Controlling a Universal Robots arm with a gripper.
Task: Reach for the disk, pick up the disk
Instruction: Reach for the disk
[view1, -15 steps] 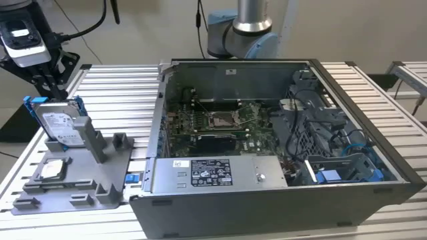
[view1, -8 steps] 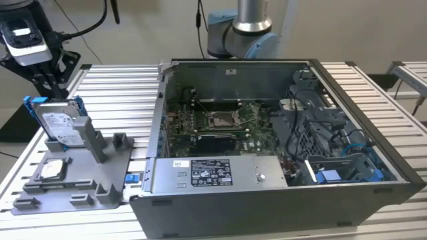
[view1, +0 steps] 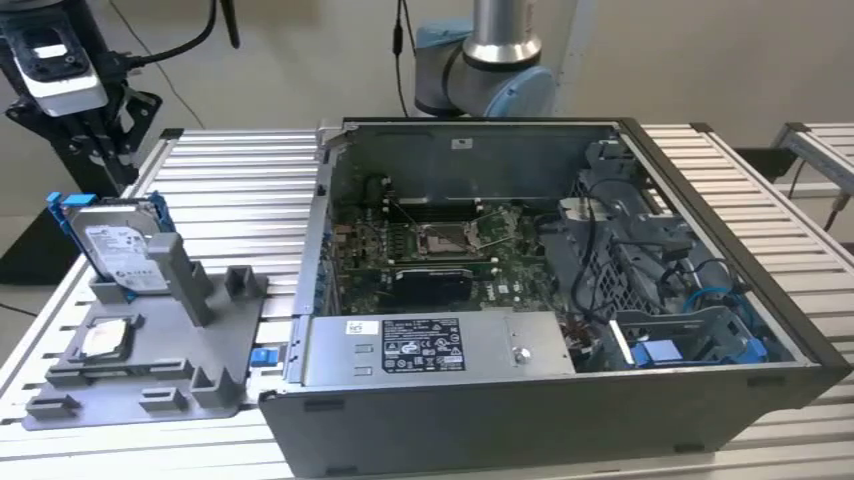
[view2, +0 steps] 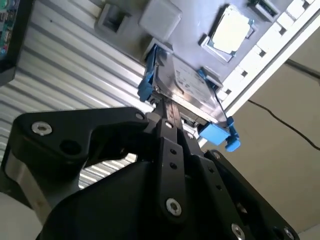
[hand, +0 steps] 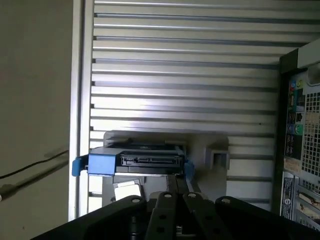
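exterior view: high, wide, whole table (view1: 227, 170) | both wrist views: close on disk (view2: 182, 82) (hand: 150, 160)

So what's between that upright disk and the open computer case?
In the exterior view, the grey holder's posts and bare ribbed table separate disk from case.
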